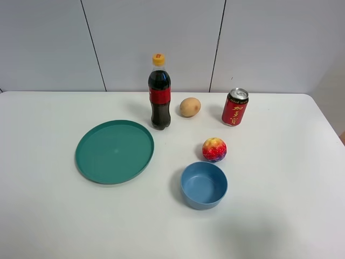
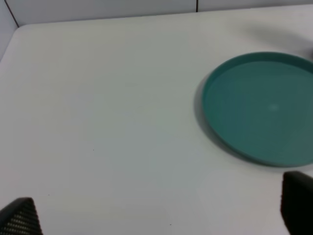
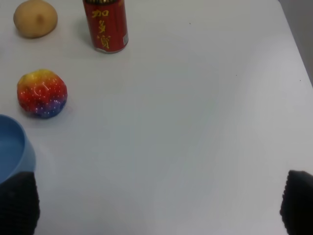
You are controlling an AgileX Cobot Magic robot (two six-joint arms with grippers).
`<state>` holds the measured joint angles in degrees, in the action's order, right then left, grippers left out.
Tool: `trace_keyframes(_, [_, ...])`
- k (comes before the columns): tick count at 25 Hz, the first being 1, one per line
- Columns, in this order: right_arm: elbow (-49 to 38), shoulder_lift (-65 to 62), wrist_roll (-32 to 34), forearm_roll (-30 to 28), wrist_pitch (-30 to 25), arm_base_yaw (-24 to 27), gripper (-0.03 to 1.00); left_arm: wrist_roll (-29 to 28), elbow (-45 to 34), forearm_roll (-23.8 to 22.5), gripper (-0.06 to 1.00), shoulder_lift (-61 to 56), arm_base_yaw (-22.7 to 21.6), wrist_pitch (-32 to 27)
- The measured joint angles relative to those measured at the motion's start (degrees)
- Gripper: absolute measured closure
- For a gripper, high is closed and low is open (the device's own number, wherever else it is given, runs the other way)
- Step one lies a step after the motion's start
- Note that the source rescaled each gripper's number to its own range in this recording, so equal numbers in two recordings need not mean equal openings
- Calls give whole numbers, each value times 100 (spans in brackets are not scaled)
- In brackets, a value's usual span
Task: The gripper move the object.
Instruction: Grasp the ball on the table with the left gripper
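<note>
The object, a small rough ball mottled red, yellow and blue-purple [image 1: 214,149], lies on the white table just behind the blue bowl [image 1: 204,185]. It also shows in the right wrist view [image 3: 42,93], well off from my right gripper [image 3: 156,210]. That gripper is open and empty, with its black fingertips [image 3: 18,203] at the frame's corners. My left gripper [image 2: 156,215] is open and empty over bare table, near the green plate [image 2: 261,107]. Neither arm shows in the exterior high view.
A green plate [image 1: 115,151] lies at the left. A cola bottle [image 1: 159,93], a tan egg-shaped thing [image 1: 190,107] and a red can [image 1: 235,107] stand in a row at the back. The can [image 3: 105,25] and tan thing [image 3: 35,18] show in the right wrist view.
</note>
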<state>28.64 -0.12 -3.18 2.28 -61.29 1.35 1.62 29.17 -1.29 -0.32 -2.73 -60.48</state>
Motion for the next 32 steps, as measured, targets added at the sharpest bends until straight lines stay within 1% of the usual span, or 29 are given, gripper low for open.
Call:
trace_keyframes(5, [0, 0, 0, 0, 0, 0, -3, 0, 0, 6, -6, 0, 0, 0])
trace_keyframes(8, [0, 0, 0, 0, 0, 0, -3, 0, 138, 91, -6, 238, 0, 32])
trace_keyframes(13, [0, 0, 0, 0, 0, 0, -3, 0, 642, 332, -6, 1268, 0, 274])
trace_keyframes(18, [0, 0, 0, 0, 0, 0, -3, 13, 1124, 651, -6, 2462, 0, 881])
trace_keyframes(22, [0, 0, 0, 0, 0, 0, -3, 382, 1376, 796, -6, 3194, 0, 1327])
trace_keyframes(26, [0, 0, 0, 0, 0, 0, -3, 889, 1606, 1037, -6, 3884, 0, 1458])
trace_keyframes(32, [0, 0, 0, 0, 0, 0, -3, 1032, 2281, 1150, -6, 4691, 31, 1498])
